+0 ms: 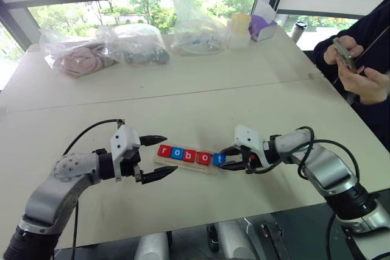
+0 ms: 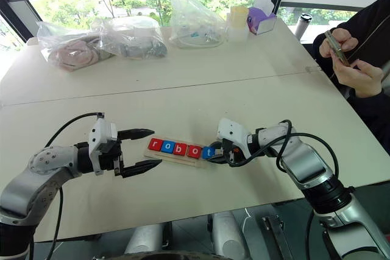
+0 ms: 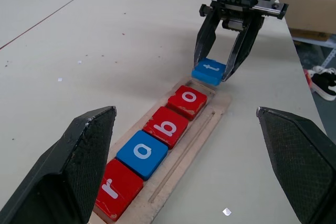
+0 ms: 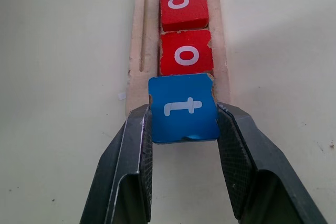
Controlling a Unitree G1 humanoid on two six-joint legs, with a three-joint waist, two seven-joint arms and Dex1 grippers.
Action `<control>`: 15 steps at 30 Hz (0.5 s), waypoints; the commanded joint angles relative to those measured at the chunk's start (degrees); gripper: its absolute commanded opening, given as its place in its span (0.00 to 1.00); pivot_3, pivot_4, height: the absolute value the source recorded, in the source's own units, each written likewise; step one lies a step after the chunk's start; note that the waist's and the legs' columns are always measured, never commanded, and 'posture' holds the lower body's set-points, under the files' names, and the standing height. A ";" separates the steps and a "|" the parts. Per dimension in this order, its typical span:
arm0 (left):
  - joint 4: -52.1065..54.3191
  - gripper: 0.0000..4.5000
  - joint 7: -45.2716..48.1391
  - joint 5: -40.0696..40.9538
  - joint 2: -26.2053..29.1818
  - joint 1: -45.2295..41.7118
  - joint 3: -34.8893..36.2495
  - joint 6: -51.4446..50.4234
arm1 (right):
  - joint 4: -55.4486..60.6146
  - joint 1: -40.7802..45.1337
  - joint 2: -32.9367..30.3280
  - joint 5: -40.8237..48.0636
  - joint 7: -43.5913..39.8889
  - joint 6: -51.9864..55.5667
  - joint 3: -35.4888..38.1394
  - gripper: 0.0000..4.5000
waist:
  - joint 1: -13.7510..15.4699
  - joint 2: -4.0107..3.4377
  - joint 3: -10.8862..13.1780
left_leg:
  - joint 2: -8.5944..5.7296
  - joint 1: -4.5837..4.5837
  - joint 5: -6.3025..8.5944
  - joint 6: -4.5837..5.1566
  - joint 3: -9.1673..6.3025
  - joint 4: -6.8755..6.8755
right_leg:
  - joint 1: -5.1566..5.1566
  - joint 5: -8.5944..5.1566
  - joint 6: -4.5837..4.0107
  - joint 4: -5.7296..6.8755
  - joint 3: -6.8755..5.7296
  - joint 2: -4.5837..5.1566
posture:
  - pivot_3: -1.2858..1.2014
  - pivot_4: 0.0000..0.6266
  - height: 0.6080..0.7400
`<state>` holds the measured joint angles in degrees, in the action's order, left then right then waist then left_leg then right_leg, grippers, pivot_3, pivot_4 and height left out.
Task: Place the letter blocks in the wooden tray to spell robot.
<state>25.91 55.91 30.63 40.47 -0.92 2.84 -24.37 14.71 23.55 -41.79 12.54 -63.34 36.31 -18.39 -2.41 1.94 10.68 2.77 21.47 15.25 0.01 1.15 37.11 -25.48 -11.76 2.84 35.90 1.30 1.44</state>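
Bright daylight from rear windows (image 1: 152, 10) (slightly blown out); soft shadows on table (image 1: 201, 98); wide-angle bowing at edges.

Office or lab: long pale tables (image 1: 183, 98), wide window (image 1: 122, 7), seated person (image 1: 365, 59) with phone.

Letter blocks (image 3: 157, 145) read r, o, b, o, t

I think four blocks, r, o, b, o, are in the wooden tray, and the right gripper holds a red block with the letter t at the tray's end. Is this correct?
Not quite: the t block is blue, not red, as the right wrist view shows. The rest holds: r, o, b and o sit in the wooden tray, and the right gripper holds the t block at the tray's end.
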 commanded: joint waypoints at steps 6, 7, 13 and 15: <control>2.46 1.00 -1.08 0.67 -0.12 0.80 0.48 0.37 | 1.10 1.69 0.40 -2.16 0.97 -1.22 -2.08 0.25 | 0.02 0.00 0.01 | 0.00 0.01 0.00 0.00 0.00 0.00 | 0.00 0.00 0.00 -0.02 0.00 0.01 | 0.52 0.24 1.00; 2.57 1.00 -1.21 0.72 -0.10 0.89 0.48 0.34 | 1.11 1.71 0.39 -2.34 1.00 -1.25 -2.20 0.25 | 0.01 0.01 0.01 | 0.00 0.01 0.00 0.00 0.00 0.00 | 0.00 0.00 0.00 -0.03 0.00 0.01 | 0.52 0.24 1.00; 2.74 1.00 -1.60 0.80 -0.13 1.09 0.45 0.31 | 0.51 2.34 0.76 -3.75 1.69 -2.27 -2.97 0.25 | 0.00 0.00 0.01 | 0.00 0.02 0.00 0.00 0.00 -0.02 | 0.00 0.00 0.00 -0.10 0.00 0.01 | 0.52 0.24 1.00; 2.74 1.00 -1.60 0.81 -0.15 1.12 0.44 0.30 | 0.33 2.62 1.10 -3.90 1.94 -2.29 -3.16 0.25 | -0.02 0.00 0.01 | 0.00 0.02 0.00 0.00 0.00 -0.03 | 0.00 0.00 0.00 -0.12 -0.01 0.01 | 0.52 0.24 1.00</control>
<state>27.13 54.51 30.67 40.44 0.21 2.84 -24.40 14.34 25.05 -41.29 8.80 -61.66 34.64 -21.79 -2.43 1.94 10.69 2.78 21.50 15.26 0.01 1.15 37.07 -25.48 -11.76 2.84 35.77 1.29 1.45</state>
